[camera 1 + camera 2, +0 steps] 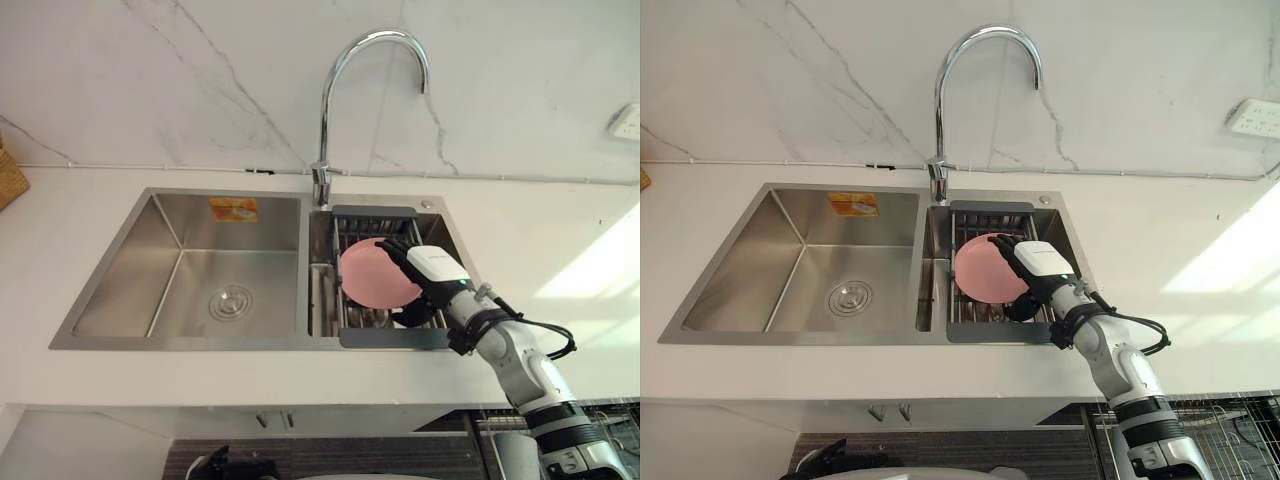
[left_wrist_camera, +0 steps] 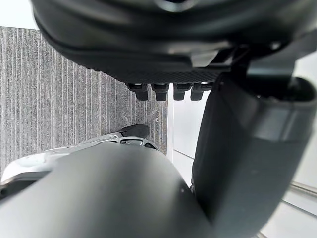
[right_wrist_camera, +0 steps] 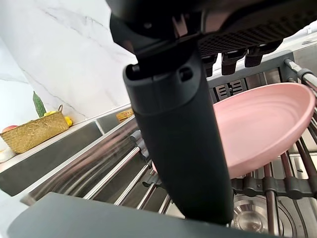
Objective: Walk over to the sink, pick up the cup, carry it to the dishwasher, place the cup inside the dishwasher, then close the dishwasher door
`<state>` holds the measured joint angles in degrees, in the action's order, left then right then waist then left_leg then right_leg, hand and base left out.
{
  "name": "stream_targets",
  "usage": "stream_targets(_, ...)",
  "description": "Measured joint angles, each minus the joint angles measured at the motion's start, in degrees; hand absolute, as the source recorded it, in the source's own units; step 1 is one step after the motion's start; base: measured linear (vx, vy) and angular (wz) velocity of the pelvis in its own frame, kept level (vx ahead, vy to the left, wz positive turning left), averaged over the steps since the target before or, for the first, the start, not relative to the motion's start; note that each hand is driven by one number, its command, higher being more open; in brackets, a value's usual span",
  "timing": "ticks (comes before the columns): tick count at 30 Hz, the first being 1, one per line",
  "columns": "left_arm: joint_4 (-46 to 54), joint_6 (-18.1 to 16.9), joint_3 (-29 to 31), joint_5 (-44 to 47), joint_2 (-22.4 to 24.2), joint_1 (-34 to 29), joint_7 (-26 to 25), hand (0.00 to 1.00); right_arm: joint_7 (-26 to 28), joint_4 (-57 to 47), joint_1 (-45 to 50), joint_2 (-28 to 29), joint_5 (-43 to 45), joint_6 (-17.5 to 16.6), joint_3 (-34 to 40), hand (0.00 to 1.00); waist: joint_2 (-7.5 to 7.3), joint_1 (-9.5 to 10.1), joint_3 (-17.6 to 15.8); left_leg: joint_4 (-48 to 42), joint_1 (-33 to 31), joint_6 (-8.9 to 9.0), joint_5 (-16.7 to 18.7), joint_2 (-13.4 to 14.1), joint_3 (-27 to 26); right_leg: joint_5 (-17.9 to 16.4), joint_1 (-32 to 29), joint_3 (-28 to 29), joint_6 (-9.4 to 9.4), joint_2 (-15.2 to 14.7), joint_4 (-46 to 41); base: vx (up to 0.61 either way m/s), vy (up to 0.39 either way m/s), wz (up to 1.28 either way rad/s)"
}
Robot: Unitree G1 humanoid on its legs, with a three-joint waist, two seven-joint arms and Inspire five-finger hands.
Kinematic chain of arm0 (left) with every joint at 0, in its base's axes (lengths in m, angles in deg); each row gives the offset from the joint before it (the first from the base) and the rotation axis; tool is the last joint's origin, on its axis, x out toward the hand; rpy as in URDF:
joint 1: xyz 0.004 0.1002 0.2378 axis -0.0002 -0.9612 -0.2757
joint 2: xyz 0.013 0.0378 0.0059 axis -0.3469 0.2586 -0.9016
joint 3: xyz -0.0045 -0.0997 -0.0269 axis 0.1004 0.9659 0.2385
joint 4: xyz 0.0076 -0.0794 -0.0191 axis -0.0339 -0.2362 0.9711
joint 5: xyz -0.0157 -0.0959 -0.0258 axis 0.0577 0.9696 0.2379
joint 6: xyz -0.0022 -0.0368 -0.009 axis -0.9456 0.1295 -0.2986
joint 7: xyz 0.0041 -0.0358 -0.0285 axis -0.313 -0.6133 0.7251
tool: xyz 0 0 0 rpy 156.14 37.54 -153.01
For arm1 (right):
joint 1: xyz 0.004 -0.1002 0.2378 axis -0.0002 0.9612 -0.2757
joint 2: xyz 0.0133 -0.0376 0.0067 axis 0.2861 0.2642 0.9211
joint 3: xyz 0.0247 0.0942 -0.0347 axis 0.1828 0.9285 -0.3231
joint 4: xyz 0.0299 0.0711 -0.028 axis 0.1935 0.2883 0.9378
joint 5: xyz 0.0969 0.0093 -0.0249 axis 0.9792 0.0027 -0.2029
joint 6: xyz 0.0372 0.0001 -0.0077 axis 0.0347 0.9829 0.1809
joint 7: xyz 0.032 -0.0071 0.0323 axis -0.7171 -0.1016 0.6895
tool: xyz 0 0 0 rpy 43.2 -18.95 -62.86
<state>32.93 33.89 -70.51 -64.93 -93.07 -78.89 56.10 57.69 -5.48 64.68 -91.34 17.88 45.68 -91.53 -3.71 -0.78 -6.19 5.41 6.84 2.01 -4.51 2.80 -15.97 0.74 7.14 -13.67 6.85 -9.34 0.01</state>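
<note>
A pink shallow dish (image 1: 375, 275) leans tilted on the dark draining rack (image 1: 395, 338) across the sink's small right basin. My right hand (image 1: 435, 268) reaches over the rack from the right and lies against the dish's right edge. In the right wrist view its thumb (image 3: 178, 139) stands straight in front of the pink dish (image 3: 262, 124), with the fingertips (image 3: 235, 57) above the rim, not closed on it. A shiny round metal piece (image 3: 252, 213) lies under the rack bars; what it is I cannot tell. My left hand (image 2: 168, 74) hangs relaxed over the grey floor.
The steel sink (image 1: 180, 343) has a large left basin (image 1: 200, 280) with a drain and a tall curved faucet (image 1: 325, 120) behind the divider. White counter surrounds it. A woven basket (image 3: 34, 133) sits far left, a wall socket (image 1: 627, 122) far right. A wire rack (image 1: 1210, 415) shows below the counter.
</note>
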Motion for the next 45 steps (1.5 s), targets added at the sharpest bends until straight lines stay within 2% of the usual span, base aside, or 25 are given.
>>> stream_targets(9, 0.2, 0.0, 0.0, -0.1, 0.0, 0.0, 0.0, 1.00, -4.4, 3.4, 0.3, 1.6, -2.8, -0.3, 0.0, 1.00, 0.12, 0.07, -0.1, 0.0, -0.4, -0.01, -0.2, 0.0, 1.2, -0.1, 0.2, -1.0, -0.01, 0.0, 0.0, 0.00, -0.002, 0.06)
stream_targets(17, 0.3, 0.1, -0.1, -0.3, -0.1, 0.1, 0.0, 1.00, -8.6, 4.2, 0.2, 1.7, -9.3, -2.7, -1.2, 1.00, 0.17, 0.16, -0.1, 0.0, -0.4, -0.02, -0.2, 0.0, 1.2, -0.1, 0.3, -1.1, -0.01, 0.0, 0.0, 0.00, 0.000, 0.00)
stream_targets(22, 0.3, 0.1, -2.1, -0.1, -0.6, 0.6, 0.1, 1.00, -11.3, 5.4, 0.0, 1.6, -11.1, -2.8, -2.4, 1.00, 0.11, 0.60, -0.1, 0.0, -0.2, 0.00, -0.2, 0.0, 1.5, -0.3, 0.8, -1.6, -0.02, 0.0, 0.0, -0.01, 0.001, 0.04)
stream_targets(29, 0.3, 0.2, -2.2, -0.3, -0.6, 0.9, 0.1, 1.00, -15.5, 8.4, -1.6, 1.7, -13.4, -1.2, -4.6, 1.00, 0.06, 1.36, -0.1, 0.0, -0.3, 0.16, -0.3, 0.0, 2.1, -0.5, 1.0, -2.2, 0.11, -0.1, 0.0, -0.01, 0.002, 0.04)
stream_targets(35, 0.3, 0.2, -2.2, -0.5, -0.6, 1.2, 0.2, 1.00, -15.9, 11.8, -3.9, 2.4, -15.2, 0.8, -5.7, 1.00, -0.03, 2.08, -0.1, 0.0, -0.8, -0.07, -0.5, -0.2, 3.1, -0.5, 1.2, -3.2, 0.08, -0.3, 0.0, 0.02, 0.003, 0.09)
stream_targets(45, 0.4, 0.6, -2.3, -1.4, -0.6, 1.4, 0.2, 1.00, -18.1, 14.4, -4.8, 3.2, -16.2, 2.7, -6.9, 1.00, -0.06, 2.22, -0.2, 0.0, -0.4, 0.16, -0.6, -0.2, 4.0, -1.1, 1.9, -4.0, 0.32, -0.2, -0.1, -0.02, 0.002, 0.04)
